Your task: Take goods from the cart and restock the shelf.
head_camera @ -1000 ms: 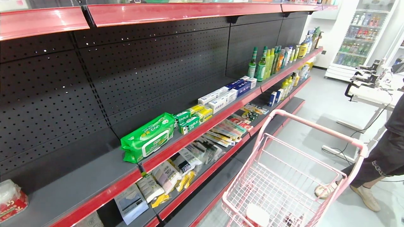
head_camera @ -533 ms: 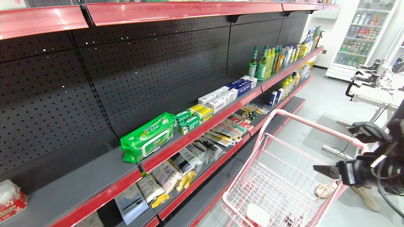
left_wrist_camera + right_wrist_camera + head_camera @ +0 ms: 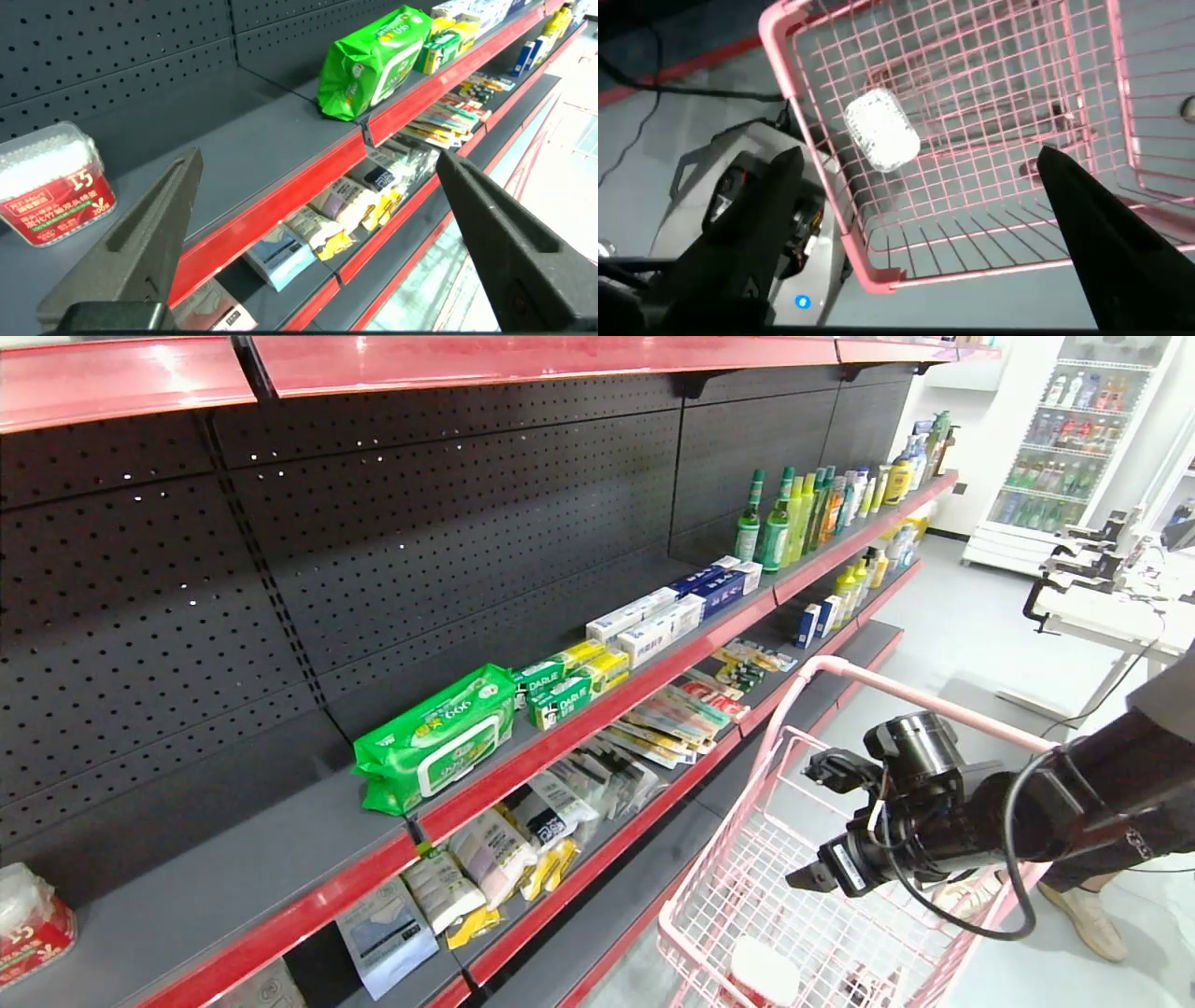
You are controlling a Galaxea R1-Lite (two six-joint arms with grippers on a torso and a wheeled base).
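On the shelf [image 3: 233, 868], a wipes pack [image 3: 437, 739] lies left of the toothpaste boxes [image 3: 569, 683] — bottles [image 3: 775, 527] stand farther right. The cart [image 3: 845, 670] stands before it (canister [image 3: 764, 978] inside).

The head camera looks forward and down along the shelf [image 3: 233, 887], with the cart [image 3: 840, 670] at lower right. The left wrist camera faces that shelf from near — both show the green pack [image 3: 434, 742] [image 3: 374, 61]. The right wrist camera looks down into the cart [image 3: 805, 121] from above.
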